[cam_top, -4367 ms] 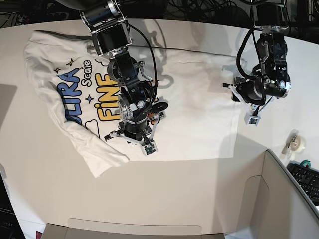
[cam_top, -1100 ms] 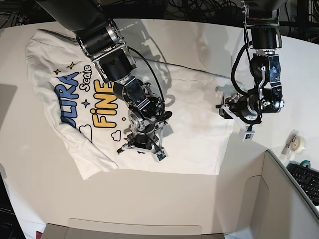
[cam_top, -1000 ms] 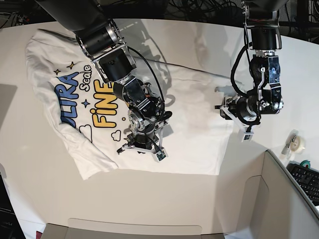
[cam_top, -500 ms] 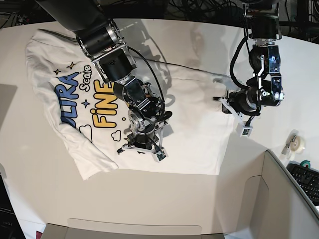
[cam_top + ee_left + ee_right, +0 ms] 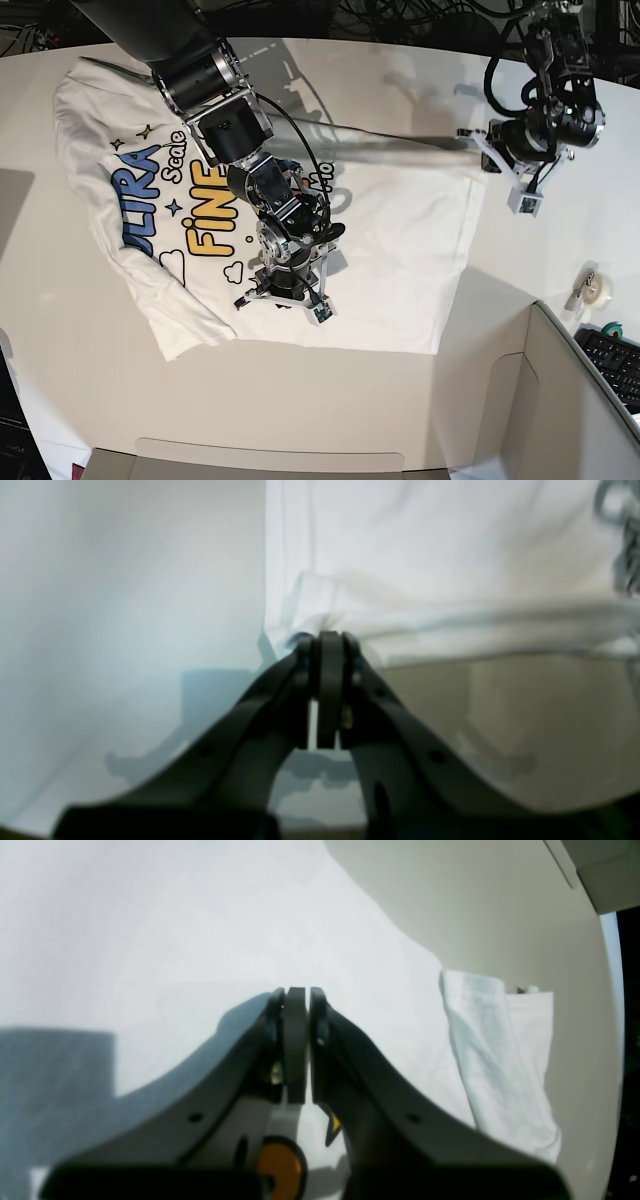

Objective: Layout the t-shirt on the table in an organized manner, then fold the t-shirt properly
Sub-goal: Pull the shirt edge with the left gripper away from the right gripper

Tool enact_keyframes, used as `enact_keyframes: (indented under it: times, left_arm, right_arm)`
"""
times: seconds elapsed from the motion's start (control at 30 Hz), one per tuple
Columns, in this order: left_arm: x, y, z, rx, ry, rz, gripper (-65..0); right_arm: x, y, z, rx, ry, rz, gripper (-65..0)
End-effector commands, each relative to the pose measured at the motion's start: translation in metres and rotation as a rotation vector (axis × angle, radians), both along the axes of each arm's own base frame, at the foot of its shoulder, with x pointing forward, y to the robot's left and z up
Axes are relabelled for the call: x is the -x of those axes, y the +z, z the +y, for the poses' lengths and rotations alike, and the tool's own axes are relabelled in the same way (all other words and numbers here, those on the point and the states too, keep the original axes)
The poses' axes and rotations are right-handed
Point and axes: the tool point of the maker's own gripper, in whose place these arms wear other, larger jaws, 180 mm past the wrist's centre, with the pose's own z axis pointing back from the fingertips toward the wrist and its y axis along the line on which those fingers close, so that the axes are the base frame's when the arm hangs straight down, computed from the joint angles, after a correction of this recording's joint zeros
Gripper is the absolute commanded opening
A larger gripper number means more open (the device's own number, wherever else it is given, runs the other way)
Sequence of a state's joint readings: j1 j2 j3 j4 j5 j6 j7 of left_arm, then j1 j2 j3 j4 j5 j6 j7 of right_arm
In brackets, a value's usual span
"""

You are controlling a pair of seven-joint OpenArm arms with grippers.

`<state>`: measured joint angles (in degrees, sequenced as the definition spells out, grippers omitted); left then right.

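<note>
The white t-shirt [image 5: 390, 230] lies print side up on the table [image 5: 100, 350], with blue and yellow lettering at its left. My left gripper [image 5: 478, 147] is at the shirt's far right corner, shut on the hem and holding it lifted and pulled taut. In the left wrist view the cloth [image 5: 450, 555] bunches at the shut left gripper [image 5: 325, 640]. My right gripper [image 5: 283, 288] stands on the shirt's lower middle. The right wrist view shows the right gripper [image 5: 295, 995] shut, tips down on flat fabric, a sleeve [image 5: 500, 1055] off to the side.
A tape roll [image 5: 596, 288] and a keyboard [image 5: 615, 360] sit at the right edge. A grey-beige partition [image 5: 560, 400] rises at the lower right. A tan box edge [image 5: 270, 460] lies along the near side. Dark cables run behind the table's far edge.
My left gripper closed on the shirt's right edge and moved toward the far right, lifting that corner and stretching the cloth. The right arm moved down toward the shirt.
</note>
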<state>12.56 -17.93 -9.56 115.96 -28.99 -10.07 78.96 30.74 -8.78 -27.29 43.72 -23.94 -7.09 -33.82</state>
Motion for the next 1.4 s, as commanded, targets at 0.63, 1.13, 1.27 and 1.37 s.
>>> enact_keyframes:
  times: [0.63, 1.13, 1.27, 1.37]
  left_arm:
    - [0.067, -0.022, 0.015, -0.061, -0.034, 0.099, -60.3]
    - [0.058, 0.011, 0.081, -0.152, 0.104, 0.022, -48.2]
    - [0.041, 0.035, 0.089, -0.05, 0.179, -0.082, -48.2]
    - [0.032, 0.049, 0.089, 0.028, 0.223, -0.145, -48.2]
  right_arm:
    - [-0.005, 0.008, 0.002, -0.01, -0.002, 0.003, -62.5]
    - [-0.008, 0.011, 0.003, -0.012, -0.003, -0.005, -62.5]
    - [-0.014, 0.03, 0.007, -0.032, 0.001, -0.053, -62.5]
    - [-0.021, 0.057, 0.012, -0.062, -0.004, -0.109, -62.5]
